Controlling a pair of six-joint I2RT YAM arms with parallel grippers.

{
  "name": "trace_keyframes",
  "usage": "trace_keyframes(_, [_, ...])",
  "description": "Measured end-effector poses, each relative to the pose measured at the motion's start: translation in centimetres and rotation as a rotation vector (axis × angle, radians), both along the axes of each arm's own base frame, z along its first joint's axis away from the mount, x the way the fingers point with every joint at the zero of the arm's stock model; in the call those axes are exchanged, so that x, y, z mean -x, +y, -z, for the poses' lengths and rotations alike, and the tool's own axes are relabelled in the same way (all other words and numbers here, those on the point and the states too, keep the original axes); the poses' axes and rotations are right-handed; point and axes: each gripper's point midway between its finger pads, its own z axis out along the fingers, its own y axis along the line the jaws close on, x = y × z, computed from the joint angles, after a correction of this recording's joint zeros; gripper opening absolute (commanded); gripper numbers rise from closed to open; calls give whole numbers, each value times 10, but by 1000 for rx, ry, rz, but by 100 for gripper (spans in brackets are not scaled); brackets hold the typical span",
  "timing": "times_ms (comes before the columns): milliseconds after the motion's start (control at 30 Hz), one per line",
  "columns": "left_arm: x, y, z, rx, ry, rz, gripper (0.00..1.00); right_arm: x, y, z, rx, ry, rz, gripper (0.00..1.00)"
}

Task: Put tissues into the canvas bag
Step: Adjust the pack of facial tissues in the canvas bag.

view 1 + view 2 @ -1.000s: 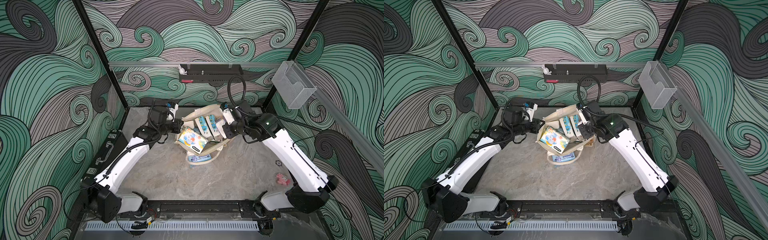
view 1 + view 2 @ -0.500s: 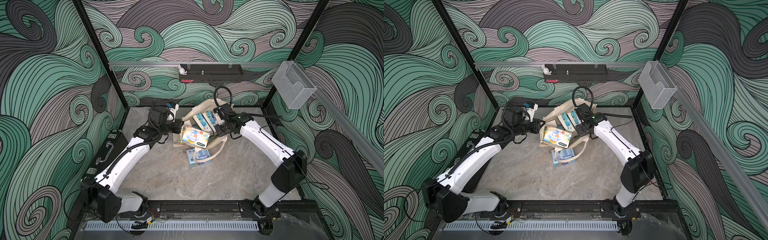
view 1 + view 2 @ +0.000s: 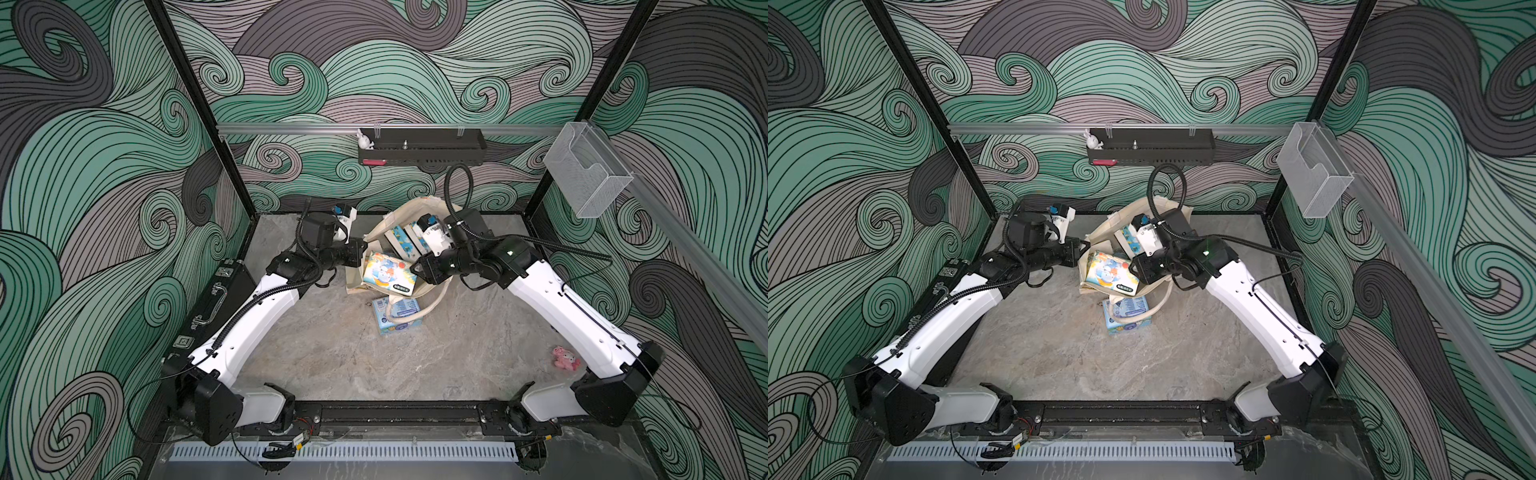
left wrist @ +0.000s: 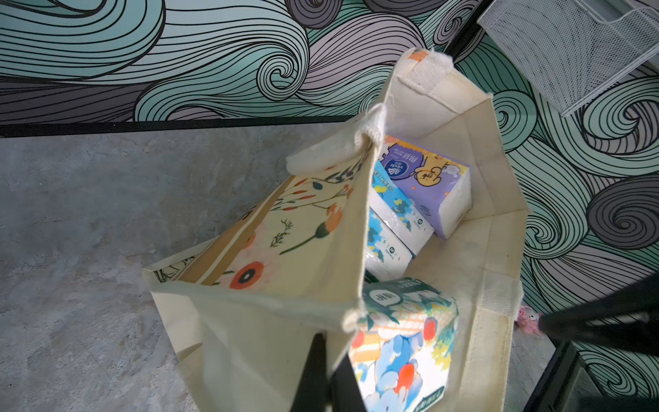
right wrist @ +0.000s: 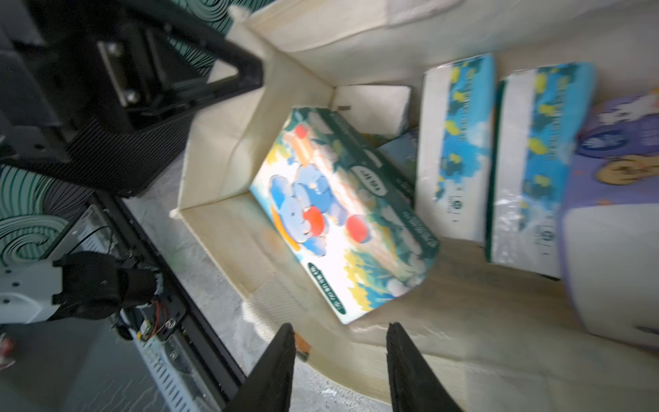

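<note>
The elephant tissue pack (image 5: 342, 214) lies inside the canvas bag (image 4: 249, 339), whose rim the left gripper (image 4: 326, 360) pinches shut, while the right gripper (image 5: 341, 328) hangs parted and empty.

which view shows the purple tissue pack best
Left wrist view: the purple plastic-wrapped tissue pack is sharp, nearly whole, inside the cream canvas bag. Right wrist view blurs and crops it; top views do not show it.

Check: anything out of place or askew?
One light blue tissue pack lies on the table outside the canvas bag, a bag handle draped across it. The elephant pack sits tilted in the bag's mouth.
</note>
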Motion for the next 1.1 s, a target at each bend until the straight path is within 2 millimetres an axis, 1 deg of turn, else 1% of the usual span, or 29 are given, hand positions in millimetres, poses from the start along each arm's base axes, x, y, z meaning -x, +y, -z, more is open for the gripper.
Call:
trace_keyframes(67, [0,0,0,0,0,0,0,4,18,19,13,59,-37,43])
trace_keyframes(133, [0,0,0,0,0,0,0,0,29,40,43,110,-46,43])
trace_keyframes(200, [0,0,0,0,0,0,0,-12,38,59,77,151,-31,44])
trace_keyframes(267, [0,0,1,-1,2,-1,0,-24,45,66,95,171,-17,44])
trace_keyframes(333, [-2,1,2,-4,5,-5,0,-37,52,59,99,149,0,44])
trace_keyframes(400, [-2,1,3,-6,6,-7,0,-59,58,39,89,75,29,44])
trace_keyframes(467, [-2,0,3,-5,6,-4,0,-83,60,15,72,-13,71,44])
trace_keyframes(567, [-2,0,3,-4,7,-3,0,-110,57,-17,51,-115,118,44])
trace_keyframes(633, [-2,0,3,-4,6,-2,0,-119,51,-30,48,-152,140,46])
trace_keyframes(667, [-2,0,3,-4,7,-2,0,-121,48,-33,55,-162,149,48])
trace_keyframes(700, [-2,0,3,-4,6,-2,0,-121,44,-34,61,-167,152,55])
trace_keyframes(767, [-2,0,3,-4,6,-2,0,-115,38,-31,83,-163,141,76])
trace_keyframes(800, [-2,0,3,-4,6,-2,0,-110,36,-27,93,-158,126,83])
trace_keyframes(867, [-1,-1,3,-2,7,0,0,-94,29,-15,124,-133,75,93])
trace_keyframes(933, [-1,-1,3,-1,8,2,0,-80,26,-2,149,-106,13,100])
trace_keyframes(1033, [-1,-1,3,0,9,4,0,-66,28,14,171,-80,-88,100])
trace_keyframes(1100, [-1,-2,3,1,9,6,0,-64,29,24,180,-64,-135,100])
